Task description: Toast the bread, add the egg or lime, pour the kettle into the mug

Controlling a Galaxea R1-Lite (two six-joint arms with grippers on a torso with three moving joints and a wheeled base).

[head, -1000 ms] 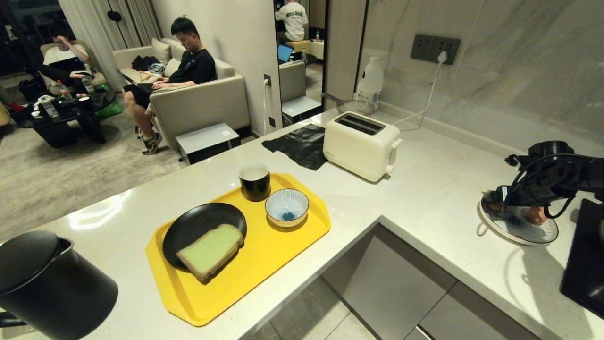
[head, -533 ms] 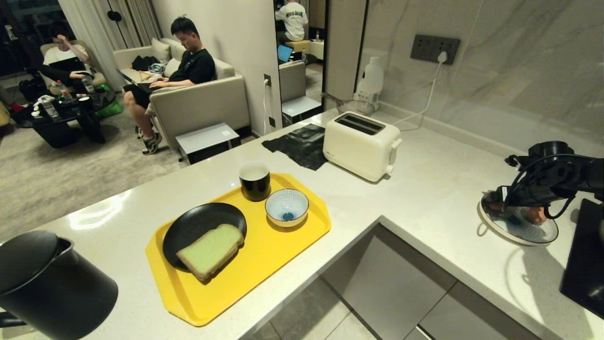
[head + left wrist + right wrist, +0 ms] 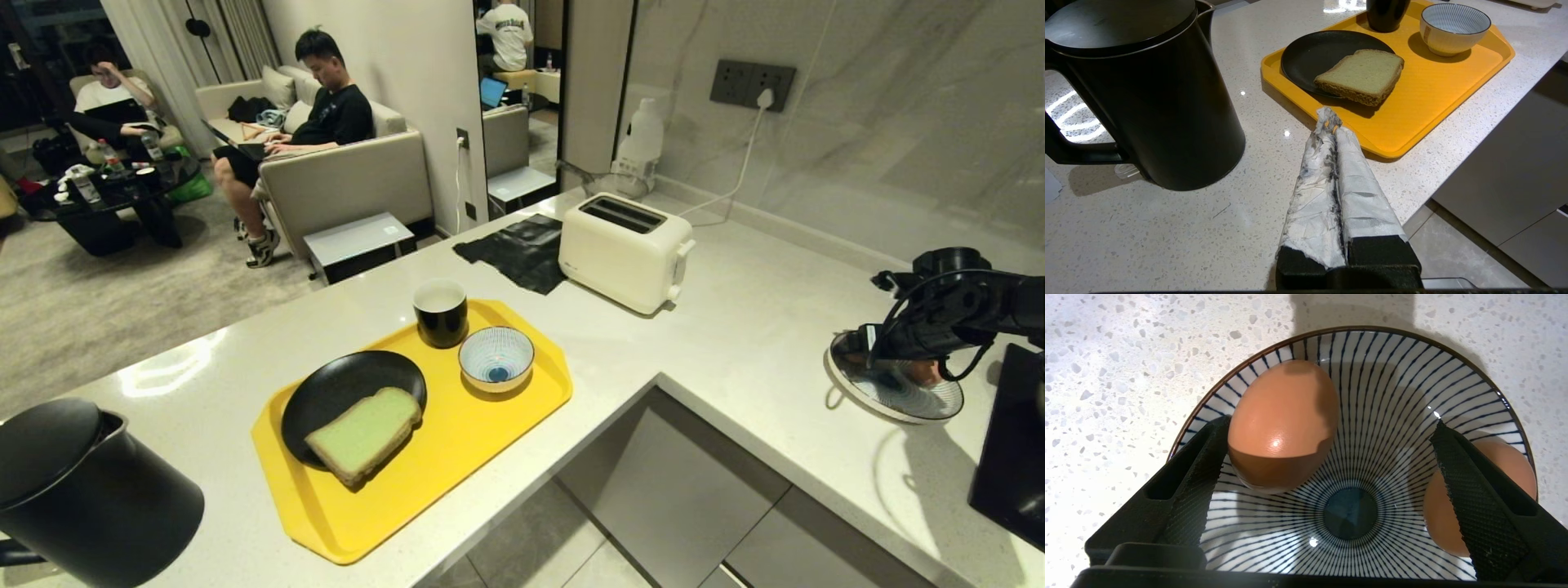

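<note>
Currently the right pincer [image 3: 1327,457] hangs wide open over the striped plate [image 3: 1396,367]; the egg [image 3: 1282,424] is light, smooth, brittle; grip its midsection gently; left pincer [image 3: 1329,122] closed, empty.

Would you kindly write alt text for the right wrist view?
The open right claw hovers over a blue-striped plate holding two brown eggs, one egg beside one finger, the other egg partly behind the opposite finger. The plate sits on a speckled white counter.

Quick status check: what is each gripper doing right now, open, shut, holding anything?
Left gripper: shut, empty, parked beside the kettle.
Right gripper: open, holding nothing, over the striped plate with one egg between its fingers.
</note>
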